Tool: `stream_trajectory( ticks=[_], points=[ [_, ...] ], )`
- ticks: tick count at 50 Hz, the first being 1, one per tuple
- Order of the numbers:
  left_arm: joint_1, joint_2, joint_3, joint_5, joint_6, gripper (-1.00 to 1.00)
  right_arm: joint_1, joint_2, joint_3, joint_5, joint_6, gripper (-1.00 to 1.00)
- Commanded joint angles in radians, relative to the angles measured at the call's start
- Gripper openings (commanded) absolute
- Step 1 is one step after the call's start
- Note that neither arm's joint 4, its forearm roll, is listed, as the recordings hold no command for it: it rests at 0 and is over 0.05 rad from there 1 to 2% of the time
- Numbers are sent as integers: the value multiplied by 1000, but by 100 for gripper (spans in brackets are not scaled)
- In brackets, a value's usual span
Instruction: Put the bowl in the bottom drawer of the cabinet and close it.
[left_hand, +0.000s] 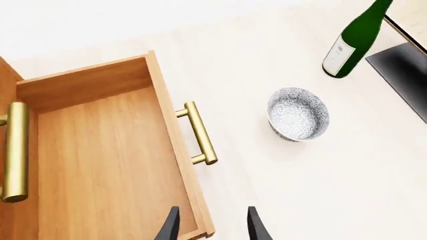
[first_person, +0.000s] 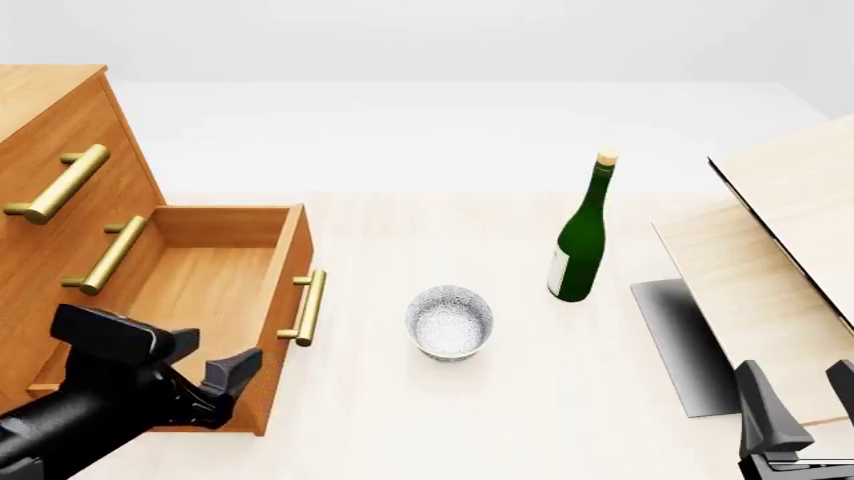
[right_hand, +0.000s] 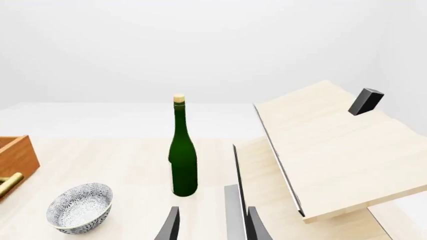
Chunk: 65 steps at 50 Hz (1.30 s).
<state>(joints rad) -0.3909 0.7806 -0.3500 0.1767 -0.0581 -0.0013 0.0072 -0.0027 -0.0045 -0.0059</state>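
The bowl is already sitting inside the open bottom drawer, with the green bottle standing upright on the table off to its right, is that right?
Not quite. The bowl is not in the bottom drawer; it sits on the table between that open, empty drawer and the green bottle, as the front view shows. The rest holds: the drawer is open and the bottle stands upright to the bowl's right.

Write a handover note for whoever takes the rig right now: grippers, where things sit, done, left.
Left gripper: jaws open, empty, at the front edge of the bottom drawer.
Right gripper: jaws open, empty, at the near right of the table, far from the bowl.
Bowl sits upright on the table between the open drawer and the green bottle, touching neither.
Done: bottom drawer of the cabinet is pulled open and empty.
Left: grasp the bowl, place it in the drawer, push it shut.
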Motion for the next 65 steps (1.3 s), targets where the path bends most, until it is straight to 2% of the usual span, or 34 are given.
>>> stream_trajectory(
  ticks=[1, 6, 22, 31, 50, 65],
  points=[
    [6, -130, -15, 54, 15, 100, 0, -1, 0, 1, 0, 100],
    [9, -203, -17, 64, 51, 100, 0, -1, 0, 1, 0, 100],
    [-1, -255, -39, 38, 48, 100, 0, -1, 0, 1, 0, 100],
    [34, -303, -43, 15, 55, 100, 0, -1, 0, 1, 0, 100],
    [-27, -199, -42, -103, 19, 100, 0, -1, 0, 1, 0, 100],
    [-33, -91, -42, -227, -10, 100, 0, -1, 0, 1, 0, 100]
  ],
)
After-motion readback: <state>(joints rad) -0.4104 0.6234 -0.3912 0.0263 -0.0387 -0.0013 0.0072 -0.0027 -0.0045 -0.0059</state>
